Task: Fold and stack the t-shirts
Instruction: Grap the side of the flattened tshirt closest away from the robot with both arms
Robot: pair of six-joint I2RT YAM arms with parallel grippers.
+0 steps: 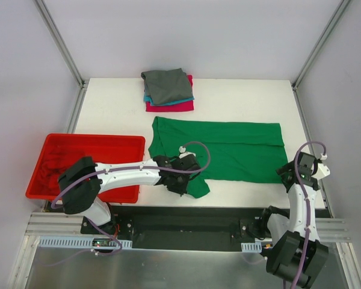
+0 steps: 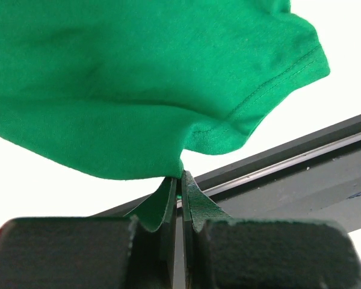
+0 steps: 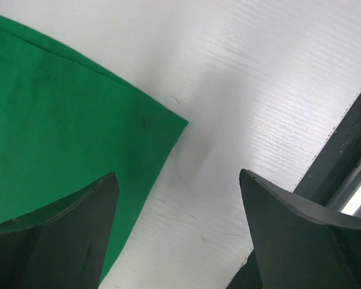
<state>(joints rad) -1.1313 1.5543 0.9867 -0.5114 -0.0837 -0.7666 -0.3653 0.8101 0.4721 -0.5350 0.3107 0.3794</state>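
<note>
Left gripper [image 2: 182, 180] is pressed together on a fold of the bright green cloth t-shirt [image 1: 228, 150], right at the sleeve hem, with cloth bunched between the pads and lifting a bit off the white table [image 1: 240, 96]. From the top view that pinch sits at about 7 o'clock on the shirt, which otherwise lies flat across the middle of the table with the collar end toward 9 and the bottom hem toward 3. The right gripper [image 3: 177, 180] is spread wide and holding nothing, hovering over bare table just beside the hem corner at roughly 4 o'clock. So I'd say we're at the start of the first fold on this one: one side grabbed, the other not yet. Next move probably wants the right fingers shifted onto that corner and closed, then both arms carrying the near edge toward 12 together so the cloth doesn't skew. Count-wise: one green tee laid out, plus one stack at 12 o'clock with three folded ones, a grey folded tee [image 1: 167, 84] on top, a teal tee [image 1: 148, 97] peeking out under it and a magenta tee [image 1: 171, 106] at the bottom. One red plastic bin [image 1: 90, 139] at 8 o'clock; can't tell what's inside.
</note>
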